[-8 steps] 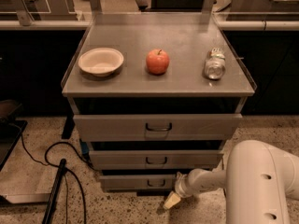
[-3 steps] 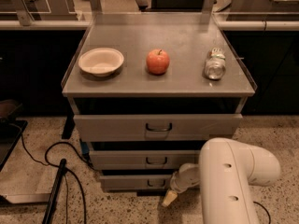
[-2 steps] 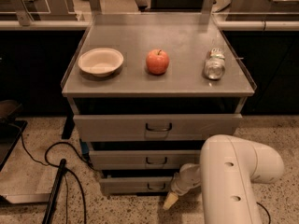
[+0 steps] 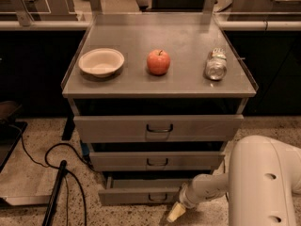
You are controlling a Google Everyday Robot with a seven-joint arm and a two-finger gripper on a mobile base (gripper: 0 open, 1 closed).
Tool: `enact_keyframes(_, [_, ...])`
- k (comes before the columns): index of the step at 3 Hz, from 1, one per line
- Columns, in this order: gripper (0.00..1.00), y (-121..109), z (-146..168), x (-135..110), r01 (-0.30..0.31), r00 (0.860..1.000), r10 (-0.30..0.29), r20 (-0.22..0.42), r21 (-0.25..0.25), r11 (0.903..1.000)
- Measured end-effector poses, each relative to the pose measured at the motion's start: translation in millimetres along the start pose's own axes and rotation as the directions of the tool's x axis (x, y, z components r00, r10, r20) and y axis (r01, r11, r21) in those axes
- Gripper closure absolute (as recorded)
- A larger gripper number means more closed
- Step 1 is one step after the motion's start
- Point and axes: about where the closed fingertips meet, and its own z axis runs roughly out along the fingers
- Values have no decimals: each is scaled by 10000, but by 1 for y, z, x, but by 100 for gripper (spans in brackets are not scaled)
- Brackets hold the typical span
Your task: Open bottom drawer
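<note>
The bottom drawer (image 4: 136, 195) is the narrowest grey front of three, low in the cabinet, with a small dark loop handle (image 4: 157, 197) at its centre. It stands pulled out a little, and a strip of its inside shows above the front. My gripper (image 4: 176, 213) is a pale tip at the end of the white arm (image 4: 207, 188). It sits just below and right of the handle, close to the floor.
The mid drawer (image 4: 157, 160) and the widest top drawer (image 4: 159, 127) are above. On the cabinet top are a white bowl (image 4: 101, 62), a red apple (image 4: 158, 62) and a lying can (image 4: 216, 65). A black cable (image 4: 56, 164) and a pole (image 4: 55, 192) lie on the floor at left.
The bottom drawer front has come out a little towards the camera. The arm's big white housing has moved right, and the gripper stays by the handle.
</note>
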Motion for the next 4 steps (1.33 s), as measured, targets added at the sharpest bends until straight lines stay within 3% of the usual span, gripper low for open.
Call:
enact_keyframes(1, [0, 9, -3, 6, -48, 10000, 48, -42, -101, 9999])
enact_keyframes(3, [0, -5, 22, -2, 490, 9983, -488, -304, 67, 9988])
enact_keyframes(4, [0, -10, 38, 5, 699, 9950, -704, -711, -103, 9975])
